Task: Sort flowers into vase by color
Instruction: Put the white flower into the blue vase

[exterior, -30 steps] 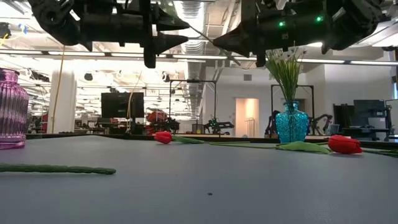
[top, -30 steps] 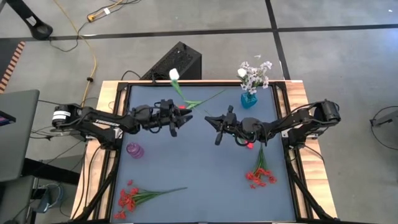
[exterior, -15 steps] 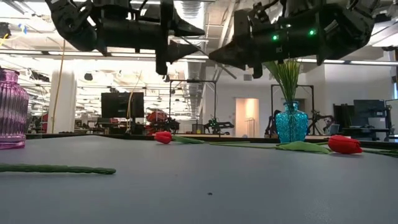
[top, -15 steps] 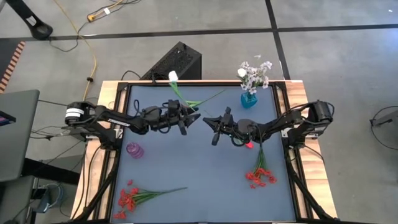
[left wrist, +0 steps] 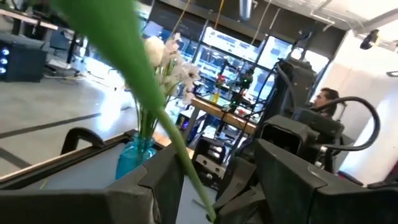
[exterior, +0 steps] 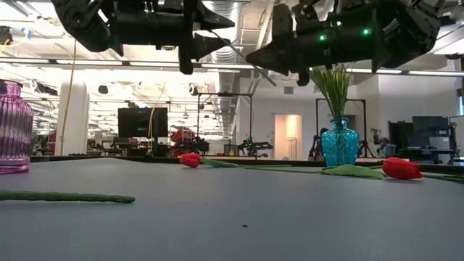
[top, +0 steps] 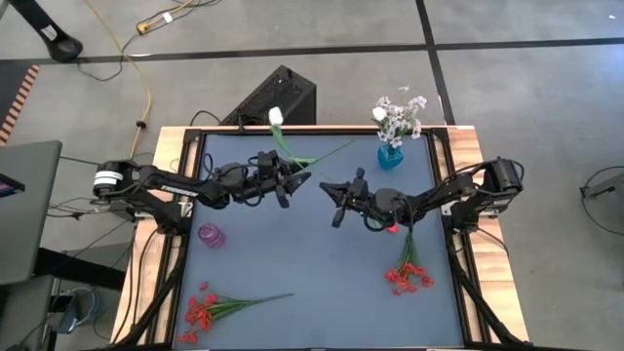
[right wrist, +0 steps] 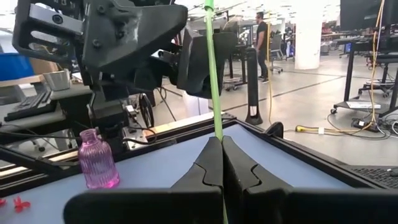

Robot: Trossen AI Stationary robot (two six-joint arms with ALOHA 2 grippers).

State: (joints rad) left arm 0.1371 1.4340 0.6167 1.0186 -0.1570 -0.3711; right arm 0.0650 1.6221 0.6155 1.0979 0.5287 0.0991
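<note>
White tulip (top: 275,115): the bud sits at upper centre of the high view, just past the table's far edge. Its green stem (top: 286,146) runs down-frame toward the gap between the two grippers, with a long leaf (top: 327,154) going off to the right.

Right gripper (top: 326,187), centre of the high view: fingers fully closed and pinching a thin green stem (right wrist: 212,81). In the right wrist view the stem rises straight out of the closed tips and off the top of the frame.

Left gripper (top: 296,178), just left of the right one, tips nearly facing it. In the left wrist view its fingers (left wrist: 292,180) stand apart with the stem (left wrist: 177,146) passing between them, close to one finger. Can't tell if it's touching; it isn't clamped. Both grippers are well above the table (exterior: 290,217) in the low view.

Other flowers:
- White blossoms in the blue vase (top: 390,154), upper right of the table.
- Purple vase (top: 212,235) at left, nothing in it.
- Red blossom cluster (top: 200,312) lying lower left, another (top: 408,278) lower right.
- Red tulip (top: 391,228) lying under the right arm.
- Low view shows two red tulip buds on the tabletop, mid-frame (exterior: 190,159) and right (exterior: 401,168).
</note>
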